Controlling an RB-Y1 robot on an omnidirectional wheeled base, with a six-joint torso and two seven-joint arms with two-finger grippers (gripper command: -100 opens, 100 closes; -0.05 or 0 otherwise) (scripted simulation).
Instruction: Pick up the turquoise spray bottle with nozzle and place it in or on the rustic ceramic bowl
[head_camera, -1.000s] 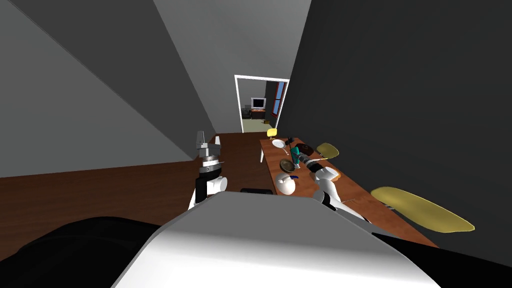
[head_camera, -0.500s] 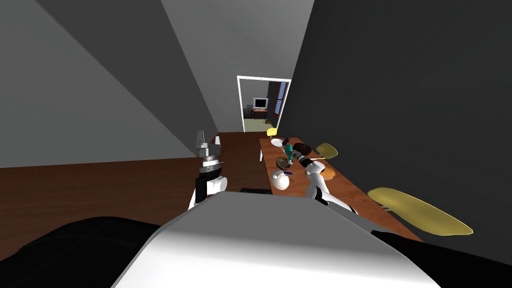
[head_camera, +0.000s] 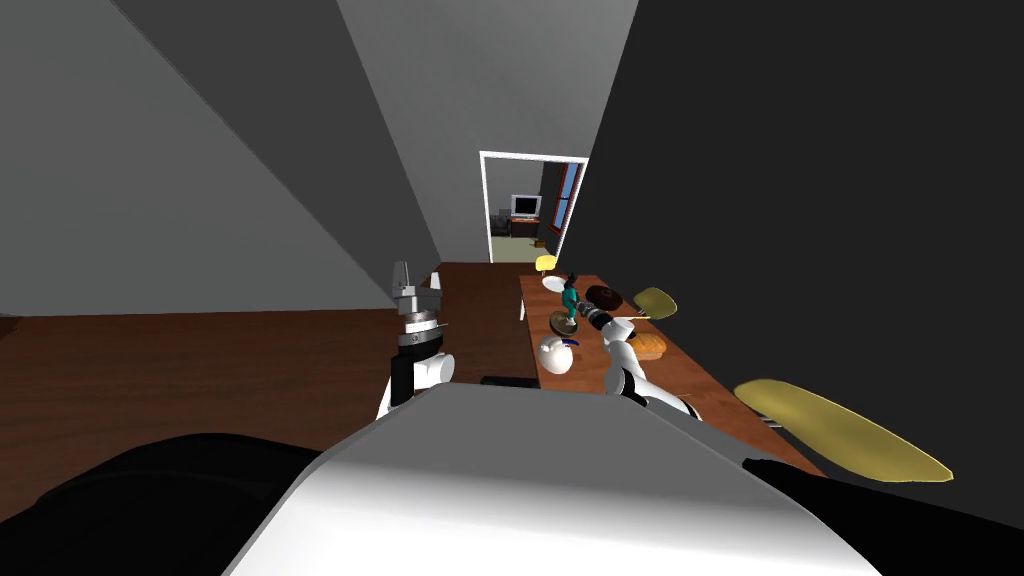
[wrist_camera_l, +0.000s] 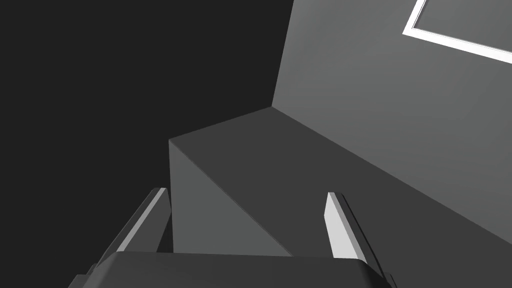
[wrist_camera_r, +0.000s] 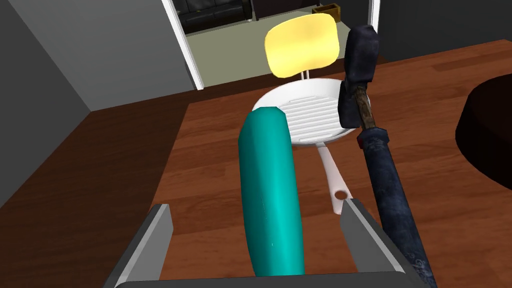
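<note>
light: dim and flat in my head view; right wall (head_camera: 800, 200) near black | brightest: room past doorway (head_camera: 530, 210) | table (wrist_camera_r: 210, 165) evenly lit; soft highlight on spray bottle (wrist_camera_r: 270, 190) | edges: walls splay

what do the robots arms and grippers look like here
The left arm and right arm are white, rounded segments with dark joints and grey ringed wrists. The left gripper and right gripper each have two thin, light grey, blade-like fingers on a dark box. No cables or markings show.
</note>
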